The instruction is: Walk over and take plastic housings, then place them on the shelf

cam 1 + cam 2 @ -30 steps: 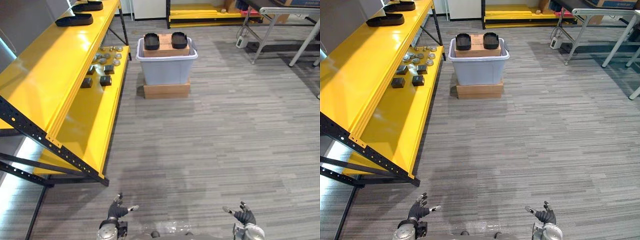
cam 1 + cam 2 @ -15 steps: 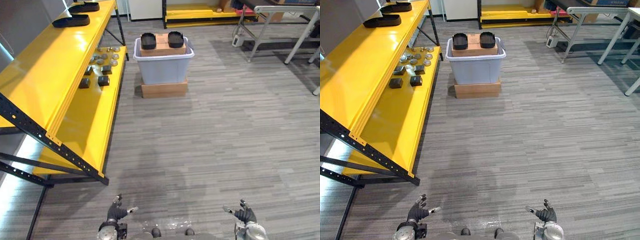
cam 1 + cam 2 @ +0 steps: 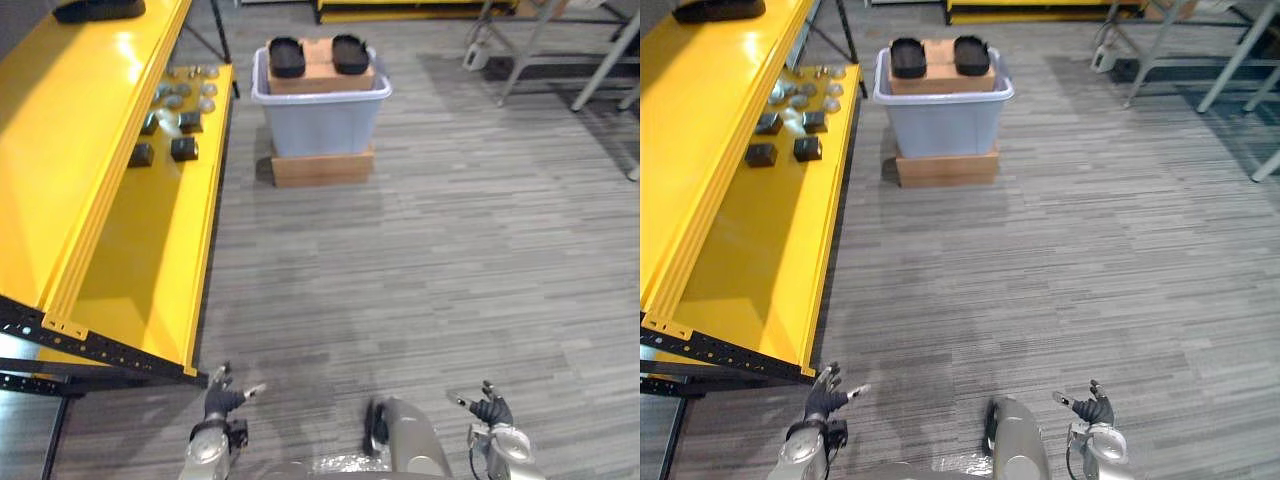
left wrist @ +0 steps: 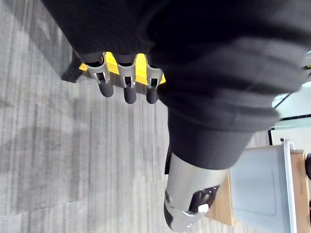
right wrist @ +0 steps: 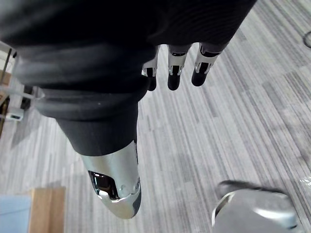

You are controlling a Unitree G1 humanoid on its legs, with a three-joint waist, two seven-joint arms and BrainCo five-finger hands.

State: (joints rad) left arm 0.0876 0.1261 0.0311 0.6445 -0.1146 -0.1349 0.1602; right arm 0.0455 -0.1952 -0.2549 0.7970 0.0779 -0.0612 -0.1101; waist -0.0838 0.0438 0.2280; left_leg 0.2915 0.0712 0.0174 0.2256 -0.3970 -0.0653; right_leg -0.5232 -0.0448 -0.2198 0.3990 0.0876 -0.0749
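Holds nothing in left hand [image 3: 219, 399] or right hand [image 3: 490, 410], fingers straight and apart. Faces two black housings [image 3: 287, 57] atop box [image 3: 320, 78] in bin [image 3: 320, 125], near shelf [image 3: 130, 250].

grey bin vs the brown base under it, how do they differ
The grey bin is pale plastic with a rim; the brown base is plain and flat-sided. The bin is taller, the base low. The bin holds a cardboard box topped by two black housings; the base bears the bin. Both stand stacked beside the yellow shelf.
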